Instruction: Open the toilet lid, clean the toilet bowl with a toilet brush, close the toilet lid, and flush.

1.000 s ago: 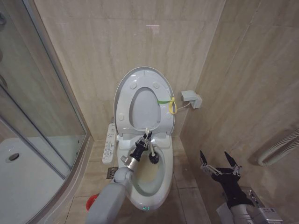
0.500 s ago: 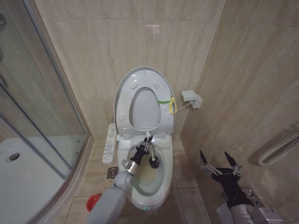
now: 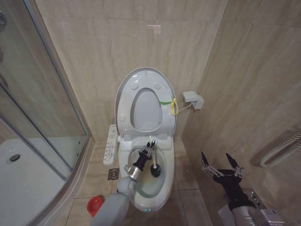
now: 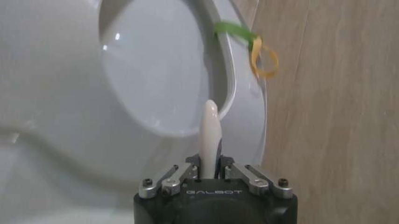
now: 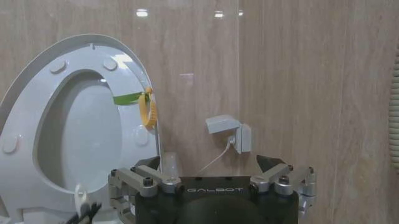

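- "GALBOT" is printed in pale capitals on the black housing of the left pincer (image 4: 210, 173), just below its fingers, which are clamped on the white handle of the toilet brush (image 4: 210, 135).
- "GALBOT" appears again in the same lettering on the black housing of the right pincer (image 5: 212, 175), between its two spread fingers.
- The side control panel (image 3: 111, 143), left of the toilet bowl (image 3: 162, 181), carries rows of buttons whose markings are too small to read.
- No other words, numbers or signs can be read in the room.
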Tool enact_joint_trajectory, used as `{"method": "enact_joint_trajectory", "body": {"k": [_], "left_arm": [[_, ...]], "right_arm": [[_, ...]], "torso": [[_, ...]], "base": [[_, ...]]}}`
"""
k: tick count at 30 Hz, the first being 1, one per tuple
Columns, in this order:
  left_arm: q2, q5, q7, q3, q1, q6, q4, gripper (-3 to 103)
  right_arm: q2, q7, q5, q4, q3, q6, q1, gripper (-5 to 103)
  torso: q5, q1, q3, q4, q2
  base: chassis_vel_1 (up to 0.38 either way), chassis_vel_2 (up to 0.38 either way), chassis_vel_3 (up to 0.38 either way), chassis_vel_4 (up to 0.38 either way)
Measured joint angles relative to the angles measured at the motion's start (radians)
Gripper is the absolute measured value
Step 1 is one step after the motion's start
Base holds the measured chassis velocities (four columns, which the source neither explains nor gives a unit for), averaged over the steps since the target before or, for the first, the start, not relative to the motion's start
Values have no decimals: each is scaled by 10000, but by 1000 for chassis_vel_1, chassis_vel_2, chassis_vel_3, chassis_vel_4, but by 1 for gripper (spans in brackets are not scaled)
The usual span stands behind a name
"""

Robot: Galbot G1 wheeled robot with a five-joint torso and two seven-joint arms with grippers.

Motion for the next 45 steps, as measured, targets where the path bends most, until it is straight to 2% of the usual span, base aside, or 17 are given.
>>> {"method": "enact_joint_trajectory", "body": {"k": [10,22,31,40,45], "left_arm": [[-268,205,168,-65,255,-100,441,19],[-119,70,41,-101,-219,-91,117,19],[-236,451,210,-225,208,-282,474,19],[-94,425,116,-197,-270,-285,274,19],[-153,626,292,-278,-188,-400,550,19]], "right_arm": [[0,0,0,0,0,0,0,100],[0,0,0,0,0,0,0,100],[0,0,0,0,0,0,0,100],[0,0,0,0,0,0,0,100],[0,0,0,0,0,0,0,100]], "torso": [[-1,0,0,4,0],[0,1,1,0,0],[-2,0,1,4,0],[-1,1,1,1,-1],[-1,1,1,2,0]], "base": [[0,0,0,0],[0,0,0,0],[0,0,0,0],[0,0,0,0],[0,0,0,0]]}}
